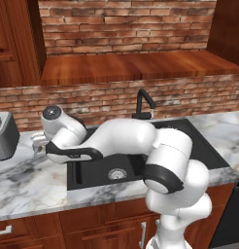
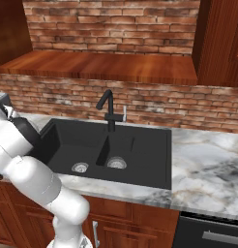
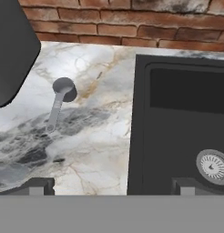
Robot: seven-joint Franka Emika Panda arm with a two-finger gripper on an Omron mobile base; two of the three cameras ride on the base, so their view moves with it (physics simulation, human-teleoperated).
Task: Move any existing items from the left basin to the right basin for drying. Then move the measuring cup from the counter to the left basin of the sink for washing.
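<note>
The measuring cup (image 3: 63,88), a tiny grey metal cup with a thin handle, lies on the white marble counter (image 3: 95,136) to the left of the black sink (image 3: 177,127). My gripper (image 3: 111,189) is open with nothing between its fingers. It hovers over the counter beside the sink's left rim, and the cup is ahead of its left fingertip (image 3: 36,185). The left base view has the gripper (image 1: 39,146) between the toaster and the sink. The left basin (image 2: 67,145) and the right basin (image 2: 140,150) each show a silver drain. I cannot make out the existing items in either one.
A dark grey toaster (image 1: 5,136) stands on the counter left of the measuring cup, also the toaster (image 3: 9,50). The black faucet (image 2: 109,109) rises behind the sink, against the brick wall. My arm spans much of the sink (image 1: 209,146) in the left base view.
</note>
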